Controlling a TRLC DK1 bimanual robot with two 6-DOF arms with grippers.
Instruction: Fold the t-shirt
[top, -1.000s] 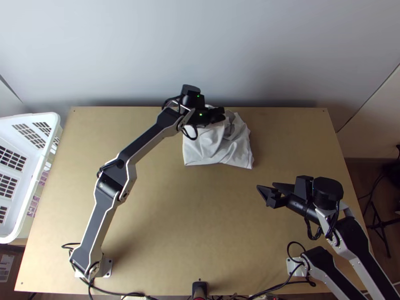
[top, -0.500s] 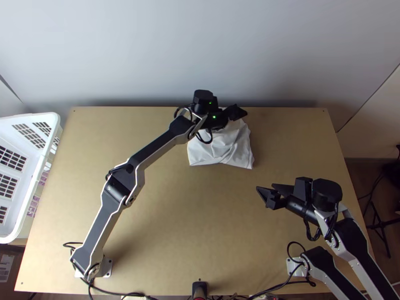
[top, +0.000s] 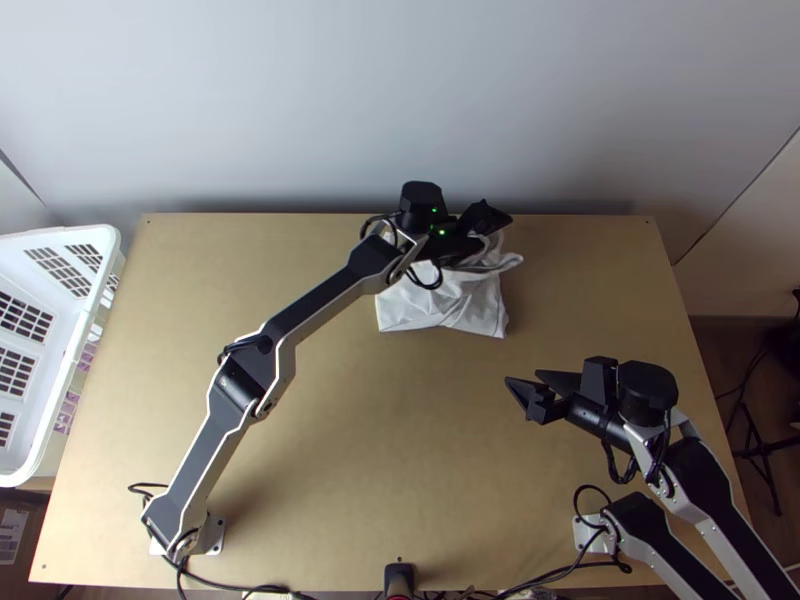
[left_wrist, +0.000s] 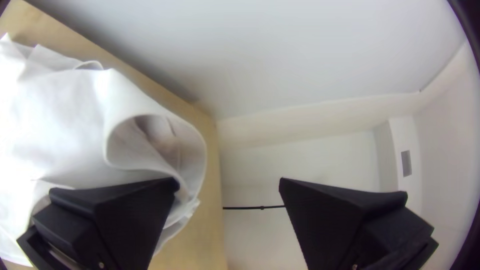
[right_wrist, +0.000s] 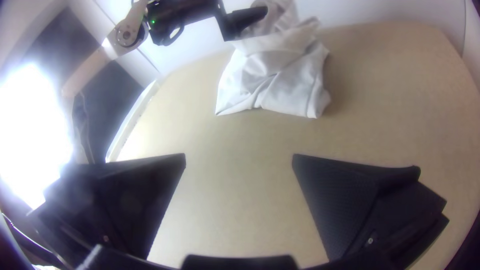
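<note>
Wall (top: 400, 110) behind t-shirt (top: 465, 305), white basket (top: 74, 340) far left

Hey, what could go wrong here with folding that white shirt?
The left gripper has its jaws wide apart, one right by the t-shirt, so closing might catch only a loose fold. The t-shirt lies bunched near the far edge of the table, so a push could slide it over.

Viewed from my near side: light rectangular wooden table (top: 370, 450), before a flat pale wall (top: 400, 100); on its far part, white cloth T-shirt (top: 450, 308); left, white plastic basket (top: 70, 236); at the shirt's far side, black wide-fingered left gripper (top: 497, 234); nearer, rightward, black wide-fingered right gripper (top: 523, 378).
</note>
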